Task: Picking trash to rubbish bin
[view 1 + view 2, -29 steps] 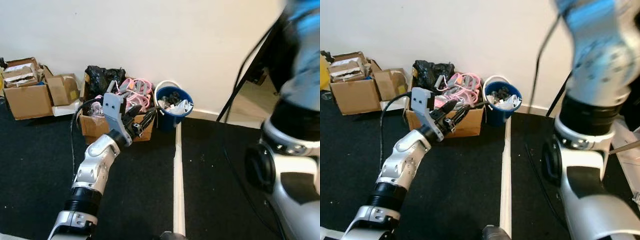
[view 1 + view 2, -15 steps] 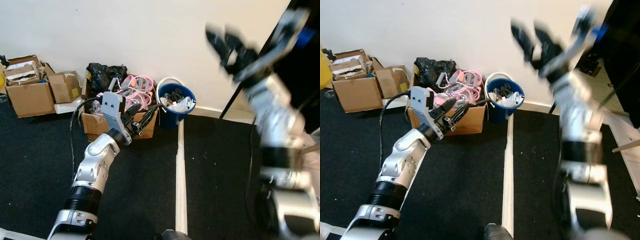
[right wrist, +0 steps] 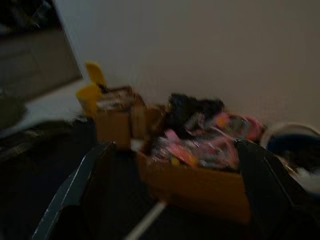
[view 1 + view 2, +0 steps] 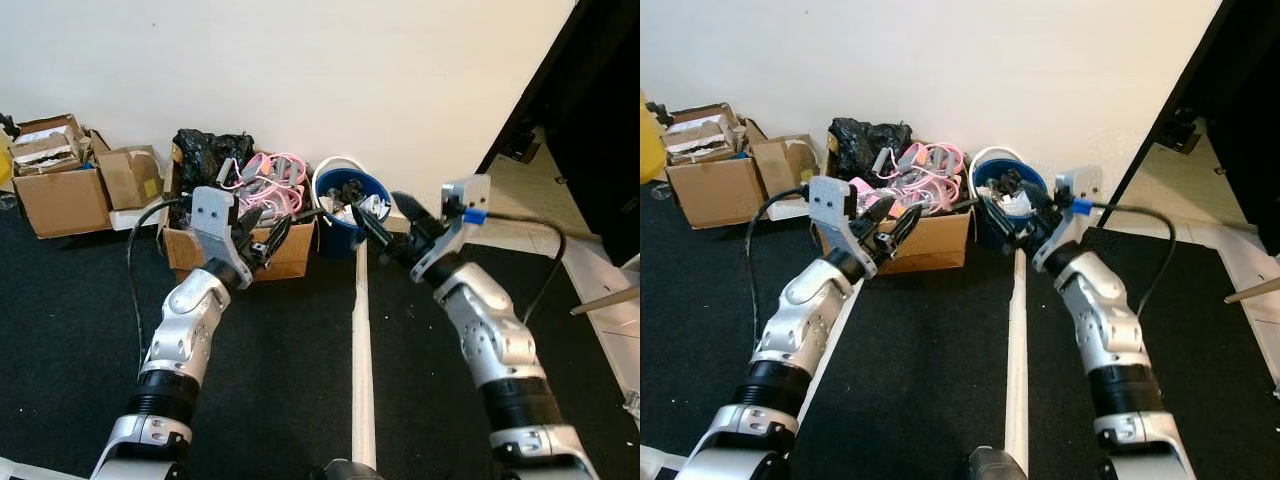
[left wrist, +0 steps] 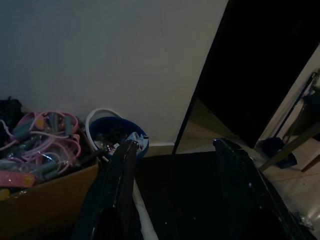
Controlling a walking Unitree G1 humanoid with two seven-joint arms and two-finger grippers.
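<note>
A dark carpet runs to a white wall. Both grippers, left gripper (image 4: 268, 238) and right gripper (image 4: 385, 226), hover with fingers spread and apparently empty near the blue rubbish bin (image 4: 345, 208), already part-filled, beside a cardboard box (image 4: 235, 250). Next: locate trash to grasp.

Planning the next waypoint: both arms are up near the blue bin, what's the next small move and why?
Probably lower the open, empty right gripper toward the floor to look for trash. It hovers beside the blue bin, which already holds rubbish, and nothing sits between its fingers. The left gripper, also open and empty, hangs in front of the cardboard box of pink cords.
</note>
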